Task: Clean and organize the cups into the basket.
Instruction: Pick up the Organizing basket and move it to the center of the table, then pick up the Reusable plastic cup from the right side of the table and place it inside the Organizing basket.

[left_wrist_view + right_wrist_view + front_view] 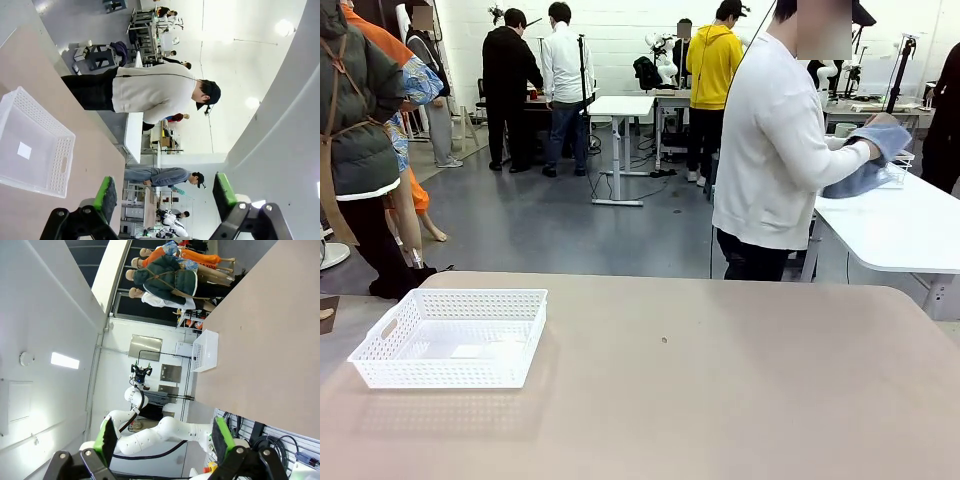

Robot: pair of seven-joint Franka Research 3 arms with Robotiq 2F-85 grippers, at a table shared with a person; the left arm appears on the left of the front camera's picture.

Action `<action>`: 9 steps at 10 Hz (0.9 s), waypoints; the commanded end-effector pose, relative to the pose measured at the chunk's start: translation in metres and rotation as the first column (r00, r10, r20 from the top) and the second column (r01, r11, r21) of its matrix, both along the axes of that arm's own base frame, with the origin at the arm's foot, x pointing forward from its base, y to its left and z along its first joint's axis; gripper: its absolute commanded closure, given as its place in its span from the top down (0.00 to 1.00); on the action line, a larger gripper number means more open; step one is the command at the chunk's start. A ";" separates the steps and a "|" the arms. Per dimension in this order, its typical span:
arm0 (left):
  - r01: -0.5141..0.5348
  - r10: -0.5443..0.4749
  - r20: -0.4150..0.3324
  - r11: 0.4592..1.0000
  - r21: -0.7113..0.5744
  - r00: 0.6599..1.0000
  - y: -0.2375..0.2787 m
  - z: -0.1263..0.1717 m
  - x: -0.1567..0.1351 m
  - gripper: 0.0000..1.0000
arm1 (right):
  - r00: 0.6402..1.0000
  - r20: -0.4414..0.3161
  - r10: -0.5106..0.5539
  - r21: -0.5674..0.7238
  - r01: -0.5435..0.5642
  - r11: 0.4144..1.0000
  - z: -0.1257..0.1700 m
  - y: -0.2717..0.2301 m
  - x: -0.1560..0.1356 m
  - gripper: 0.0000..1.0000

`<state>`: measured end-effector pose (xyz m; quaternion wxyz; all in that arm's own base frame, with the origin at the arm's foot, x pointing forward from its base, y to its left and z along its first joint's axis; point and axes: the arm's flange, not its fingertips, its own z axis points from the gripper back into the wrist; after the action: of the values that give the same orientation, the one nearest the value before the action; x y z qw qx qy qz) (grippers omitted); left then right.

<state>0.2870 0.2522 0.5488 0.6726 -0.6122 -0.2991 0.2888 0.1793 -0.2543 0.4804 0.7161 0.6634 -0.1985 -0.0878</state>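
The white lattice basket (448,374) sits empty at the left of the tan table (720,390). The cups are out of view. In the left wrist view my left gripper (165,196) is open, its green pads wide apart and nothing between them; the basket (61,159) lies off to its left on the table. In the right wrist view my right gripper (163,440) is open too, raised above the table, with the basket (206,351) small and far off.
A person in a white sweater (775,150) stands at the table's far side, turned away, holding a blue cloth (870,165) over a white side table (905,230). My left arm's white body (160,436) shows beyond the right gripper.
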 end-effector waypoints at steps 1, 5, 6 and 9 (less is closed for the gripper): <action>-0.012 0.012 0.016 1.000 0.003 1.000 -0.001 -0.001 0.002 1.00 | 1.000 0.009 0.002 0.005 -0.002 1.000 0.002 -0.001 -0.001 1.00; 0.096 -0.075 -0.155 0.987 0.132 0.985 -0.003 -0.012 0.005 1.00 | 1.000 0.009 0.002 0.005 -0.002 1.000 0.002 -0.001 -0.001 1.00; 0.124 -0.098 -0.177 0.982 0.141 0.979 -0.003 -0.014 0.005 1.00 | 1.000 0.009 0.002 0.005 -0.002 1.000 0.002 -0.001 -0.001 1.00; 0.212 -0.183 -0.182 0.964 0.159 0.966 0.003 -0.015 0.006 1.00 | 1.000 0.009 0.002 0.005 -0.002 1.000 0.002 -0.001 -0.001 1.00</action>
<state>0.2928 0.2453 0.5281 0.7663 -0.5459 -0.2121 0.2640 0.1793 -0.2543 0.4804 0.7161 0.6634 -0.1985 -0.0878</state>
